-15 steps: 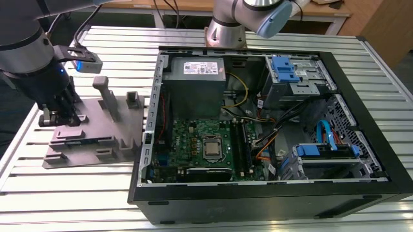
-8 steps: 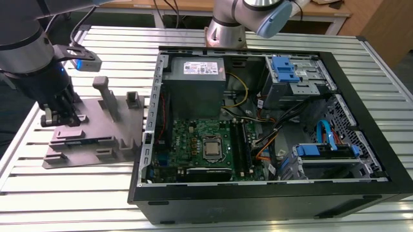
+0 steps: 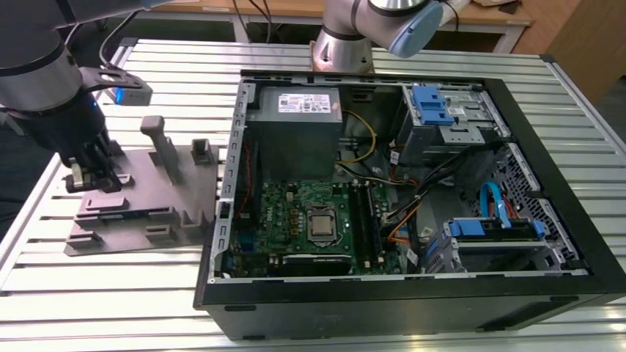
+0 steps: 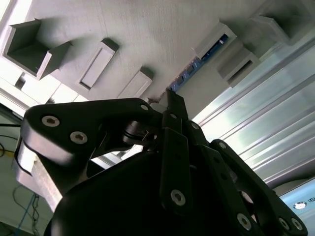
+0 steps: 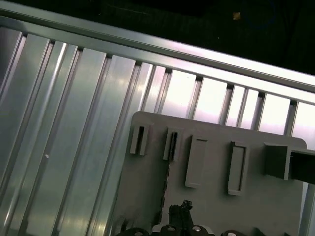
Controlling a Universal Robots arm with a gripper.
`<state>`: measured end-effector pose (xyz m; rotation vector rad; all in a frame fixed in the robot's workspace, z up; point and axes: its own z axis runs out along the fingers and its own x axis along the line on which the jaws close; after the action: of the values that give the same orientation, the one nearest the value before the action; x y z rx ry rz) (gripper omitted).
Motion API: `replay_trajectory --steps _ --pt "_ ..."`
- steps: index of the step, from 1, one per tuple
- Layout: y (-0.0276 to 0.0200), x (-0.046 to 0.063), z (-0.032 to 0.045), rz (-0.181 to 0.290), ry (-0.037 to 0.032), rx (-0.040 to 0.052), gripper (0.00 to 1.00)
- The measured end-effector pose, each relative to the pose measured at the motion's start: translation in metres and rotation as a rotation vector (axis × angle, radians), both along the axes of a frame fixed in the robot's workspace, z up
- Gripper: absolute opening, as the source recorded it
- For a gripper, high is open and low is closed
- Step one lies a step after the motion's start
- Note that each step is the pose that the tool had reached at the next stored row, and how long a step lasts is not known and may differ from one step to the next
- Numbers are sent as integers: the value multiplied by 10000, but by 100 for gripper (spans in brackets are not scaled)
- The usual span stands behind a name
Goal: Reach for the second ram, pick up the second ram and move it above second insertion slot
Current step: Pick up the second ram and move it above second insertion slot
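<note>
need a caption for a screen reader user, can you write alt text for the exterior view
A robot arm's gripper hangs low over a grey fixture plate on a slatted metal table, close to the second ram lying in the plate. On the exterior view's right lies an open computer case showing its motherboard.

Upright grey plastic posts (image 3: pixel 161 147) stand on the flat grey fixture plate (image 3: pixel 190 191) beside the black gripper (image 3: pixel 96 180). The open black computer case (image 3: pixel 391 319) walls off the exterior view's right. The slatted metal table (image 3: pixel 98 293) lies open on its left.
</note>
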<state>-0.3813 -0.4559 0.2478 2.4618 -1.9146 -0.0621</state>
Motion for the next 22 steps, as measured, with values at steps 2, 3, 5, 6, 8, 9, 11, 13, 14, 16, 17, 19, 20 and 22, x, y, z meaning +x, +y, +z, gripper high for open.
replay_trajectory --steps 2,3,5,6,8,9,11,13,14,16,17,19,20,22 --pt "0 0 0 249 0 0 11" --pt "0 0 0 364 1 0 11" --pt "0 0 0 581 1 0 11" --pt "0 0 0 686 0 0 11" --pt "0 0 0 904 0 0 11" --pt "0 0 0 1008 0 0 11" --pt "0 0 0 1221 0 0 11" --pt "0 0 0 1444 0 0 11" --pt "0 0 -1 1580 0 0 11" --pt "0 0 -1 1843 0 0 11" --pt "0 0 -1 1981 0 0 11" --pt "0 0 -2 2257 0 0 11" --pt "0 0 -2 2394 0 0 11" --pt "0 0 -4 2456 2 -1 11"
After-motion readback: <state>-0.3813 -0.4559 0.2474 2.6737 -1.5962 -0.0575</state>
